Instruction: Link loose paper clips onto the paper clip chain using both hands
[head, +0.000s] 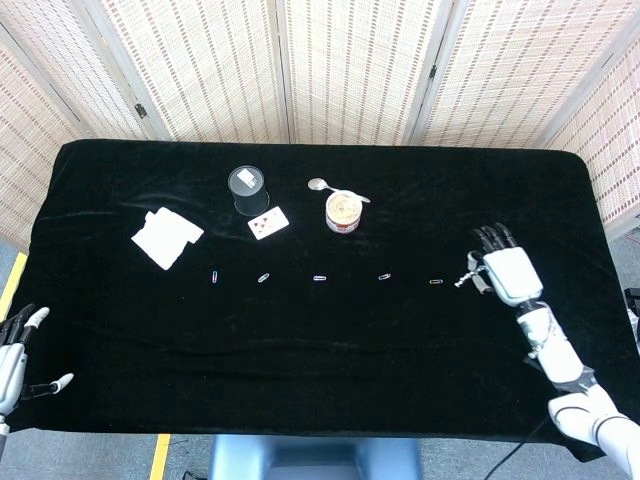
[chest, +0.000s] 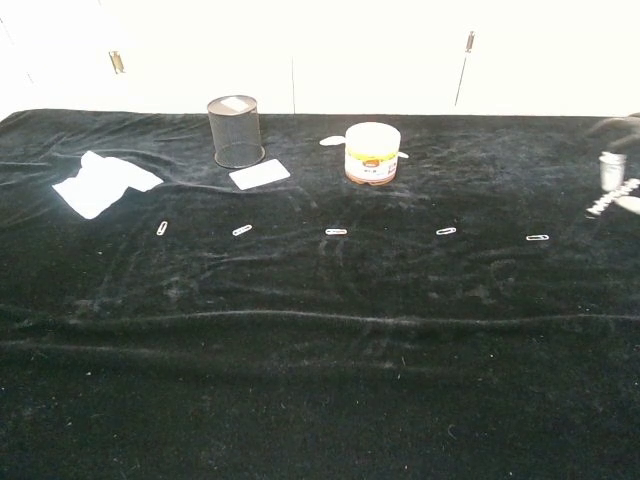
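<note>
Five loose paper clips lie in a row across the middle of the black table (head: 330, 340), well apart from each other: far-left clip (head: 214, 275) has its long axis running roughly front-to-back, second clip (head: 263, 277) sits diagonal, middle clip (head: 319, 278) and far-right clip (head: 436, 282) lie left-right, fourth clip (head: 384, 276) slightly tilted. Right hand (head: 500, 270) is just beside the far-right clip, fingers partly closed, holding a chain of linked paper clips; in the chest view it's cut off at the frame edge and blurred. Left hand (head: 12, 352) sits at the near-left table edge, fingers apart and empty, partly cut off by the frame. The linked chain is distinguishable in both views. Behind the row: mesh cup (head: 248, 189), playing card (head: 268, 224), jar (head: 343, 211), spoon (head: 322, 185), white cloth (head: 165, 237).
</note>
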